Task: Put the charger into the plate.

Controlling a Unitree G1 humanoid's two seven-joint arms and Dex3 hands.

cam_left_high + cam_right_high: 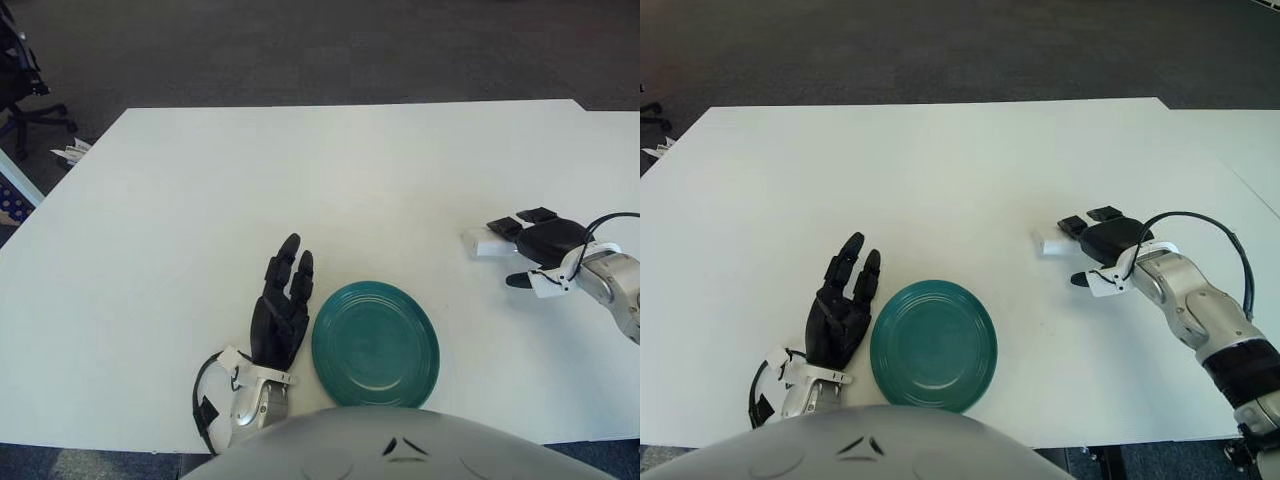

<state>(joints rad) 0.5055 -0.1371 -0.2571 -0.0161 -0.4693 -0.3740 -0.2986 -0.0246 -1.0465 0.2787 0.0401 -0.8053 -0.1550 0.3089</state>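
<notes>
On the counter [300, 170] to my right, the white charger [484, 243] sits under my right hand's [545, 240] fingertips, pinched I think, well apart from the green plate [375, 344]. Next I'd carry it over there. My left hand [280, 315] lies open just left of the plate.

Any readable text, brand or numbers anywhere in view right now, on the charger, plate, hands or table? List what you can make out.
None can be read.
White charger, at the right hand's fingertips: no marking legible.
Green plate: plain, no print.
Left hand, beside the plate's left edge: white tags at the wrist, nothing legible.
White table: no labels or signs.
</notes>
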